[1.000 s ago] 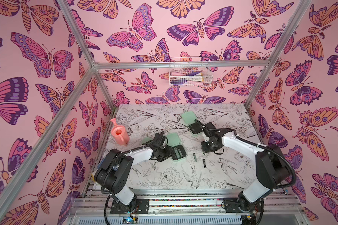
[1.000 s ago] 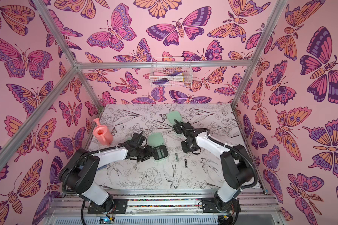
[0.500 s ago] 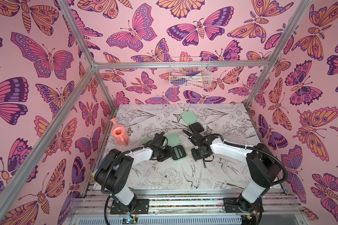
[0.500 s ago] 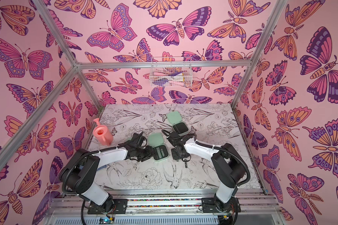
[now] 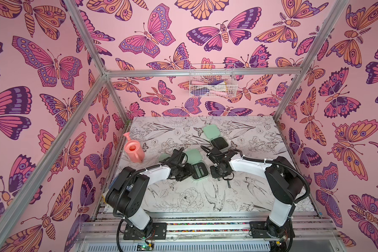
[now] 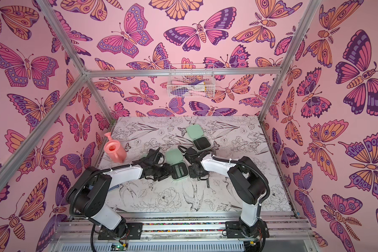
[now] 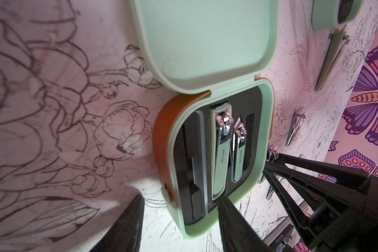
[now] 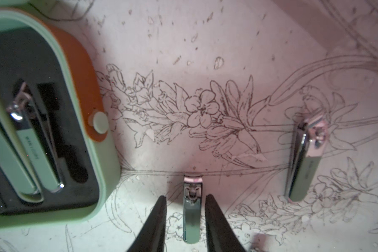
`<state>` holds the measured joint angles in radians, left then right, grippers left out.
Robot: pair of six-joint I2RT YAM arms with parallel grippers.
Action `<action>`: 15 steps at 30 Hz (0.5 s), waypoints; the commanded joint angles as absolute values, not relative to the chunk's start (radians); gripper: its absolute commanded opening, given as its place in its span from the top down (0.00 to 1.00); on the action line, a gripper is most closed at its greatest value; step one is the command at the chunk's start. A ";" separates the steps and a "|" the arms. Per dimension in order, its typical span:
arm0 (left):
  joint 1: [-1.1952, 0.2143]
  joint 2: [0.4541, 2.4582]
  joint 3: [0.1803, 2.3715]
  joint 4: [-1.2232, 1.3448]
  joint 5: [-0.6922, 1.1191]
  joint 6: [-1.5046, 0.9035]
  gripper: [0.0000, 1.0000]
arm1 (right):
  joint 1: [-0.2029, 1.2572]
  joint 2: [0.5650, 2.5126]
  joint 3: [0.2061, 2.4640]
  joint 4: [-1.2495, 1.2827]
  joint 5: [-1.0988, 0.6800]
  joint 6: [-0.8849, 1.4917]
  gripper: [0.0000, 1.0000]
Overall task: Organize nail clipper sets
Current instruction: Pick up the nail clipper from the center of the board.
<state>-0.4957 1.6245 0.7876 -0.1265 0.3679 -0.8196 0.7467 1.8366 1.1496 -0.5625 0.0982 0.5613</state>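
Mid-table: right gripper [image 8: 184, 196] straddles small clipper [image 8: 191, 216] on the mat [image 8: 205, 43], jaws apart, gaps both sides. Loose nearby, second clipper [image 8: 303, 161]. Over one corner of the open case [image 7: 265, 131] sits left gripper [image 7: 244, 180]; clamped or merely astride, can't tell. Tray contents of far case [image 5: 219, 143] unreadable from above; third case [image 5: 163, 156] mostly hidden behind left arm [image 5: 157, 174].

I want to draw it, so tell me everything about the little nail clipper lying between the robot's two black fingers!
The little nail clipper is slim shiny silver metal with a grey-green lever folded flat on top. It lies flat on the flower-drawn table, cutting end pointing away from the right gripper. One black finger stands on each side with a thin gap, so nothing grips it yet. A bigger clipper and the open mint case lie nearby.
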 commanded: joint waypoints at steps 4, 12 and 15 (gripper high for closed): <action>-0.492 1.639 0.765 -0.140 0.375 -0.808 0.43 | 0.749 1.837 1.147 -0.558 0.110 0.594 0.72; -0.491 1.641 0.765 -0.140 0.376 -0.809 0.43 | 0.749 1.804 1.122 -0.560 0.119 0.604 0.77; -0.491 1.640 0.765 -0.140 0.375 -0.810 0.43 | 0.749 1.799 1.121 -0.562 0.122 0.604 0.85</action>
<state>-0.4957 1.6245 0.7876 -0.1261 0.3679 -0.8196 0.7467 1.8252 1.1278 -0.5568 0.1009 0.5804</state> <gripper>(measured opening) 0.568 0.168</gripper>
